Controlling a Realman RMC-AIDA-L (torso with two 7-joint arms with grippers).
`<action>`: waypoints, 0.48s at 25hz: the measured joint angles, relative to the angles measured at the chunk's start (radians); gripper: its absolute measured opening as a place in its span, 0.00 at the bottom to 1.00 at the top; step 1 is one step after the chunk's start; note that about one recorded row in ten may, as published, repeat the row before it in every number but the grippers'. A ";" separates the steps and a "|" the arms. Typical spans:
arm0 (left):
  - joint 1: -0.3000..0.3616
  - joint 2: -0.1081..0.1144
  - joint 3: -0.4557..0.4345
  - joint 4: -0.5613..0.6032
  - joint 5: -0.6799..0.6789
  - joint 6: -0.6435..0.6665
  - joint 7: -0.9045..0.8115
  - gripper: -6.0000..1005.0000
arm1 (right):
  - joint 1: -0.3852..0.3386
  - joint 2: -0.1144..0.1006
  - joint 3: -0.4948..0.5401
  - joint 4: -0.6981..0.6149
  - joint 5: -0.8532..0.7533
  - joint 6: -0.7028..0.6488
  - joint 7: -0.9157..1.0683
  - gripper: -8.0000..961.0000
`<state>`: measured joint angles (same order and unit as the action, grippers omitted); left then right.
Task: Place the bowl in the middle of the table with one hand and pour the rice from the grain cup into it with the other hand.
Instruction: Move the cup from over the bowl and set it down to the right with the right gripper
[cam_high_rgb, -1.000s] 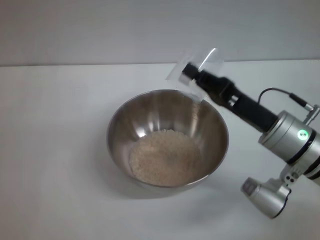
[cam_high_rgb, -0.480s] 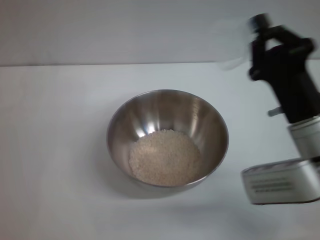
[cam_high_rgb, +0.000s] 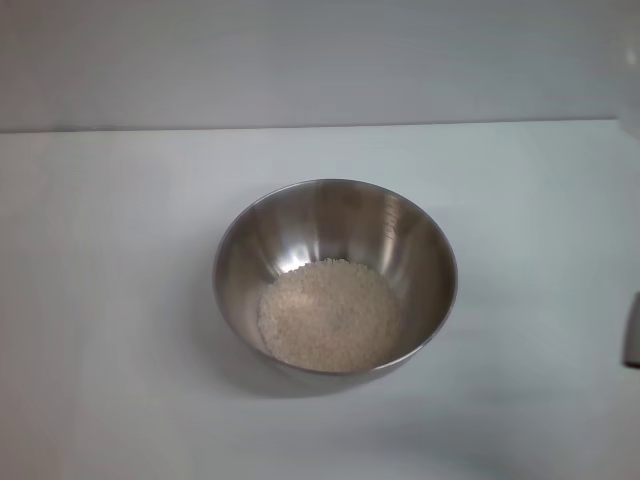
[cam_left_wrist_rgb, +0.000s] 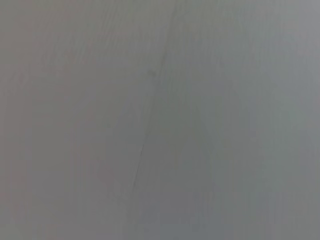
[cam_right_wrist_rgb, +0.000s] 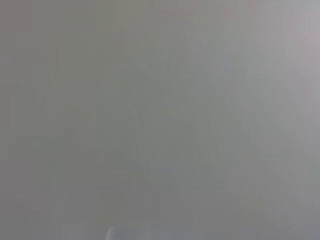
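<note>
One broad surface fills most of what we see from the head camera: the plain white flat table (cam_high_rgb: 110, 300), unmarked, running back to a pale grey wall (cam_high_rgb: 300, 60) behind it. Near the middle of that table stands the large round stainless-steel bowl (cam_high_rgb: 250, 250), upright, its shiny brushed inside catching a bright glint on the far-left slope. In the bottom of the bowl lies the rice (cam_high_rgb: 330, 315), a pale beige granular heap that covers the floor of the bowl and climbs a little up the near side; the upper walls are bare metal.

At the right edge of the head view we make out a thin sliver of grey metal (cam_high_rgb: 633, 332), low over the table and well apart from the bowl; we cannot tell what part it is. We see the clear plastic grain cup's edge faintly at the bottom of the right wrist view.

Neither the left gripper nor the right gripper shows in the head view, and apart from the cup's edge both wrist views give us only a flat grey blur with faint streaks. So we cannot say how the left jaws stand; the right jaws are shut on the cup.
</note>
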<state>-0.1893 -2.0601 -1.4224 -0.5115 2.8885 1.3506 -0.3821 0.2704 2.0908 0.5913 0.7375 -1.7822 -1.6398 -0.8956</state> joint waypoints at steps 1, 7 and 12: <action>0.000 0.000 0.000 0.001 0.000 0.002 0.000 0.44 | 0.000 0.000 0.000 0.000 0.000 0.000 0.000 0.02; -0.002 0.001 0.000 0.003 0.000 0.012 0.000 0.44 | -0.002 -0.005 -0.051 -0.004 0.129 0.069 0.176 0.02; -0.006 0.001 0.000 0.005 0.000 0.013 0.001 0.44 | 0.016 -0.005 -0.052 -0.055 0.135 0.195 0.310 0.02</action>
<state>-0.1955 -2.0586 -1.4221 -0.5065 2.8885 1.3634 -0.3814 0.2862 2.0862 0.5390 0.6826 -1.6471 -1.4447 -0.5852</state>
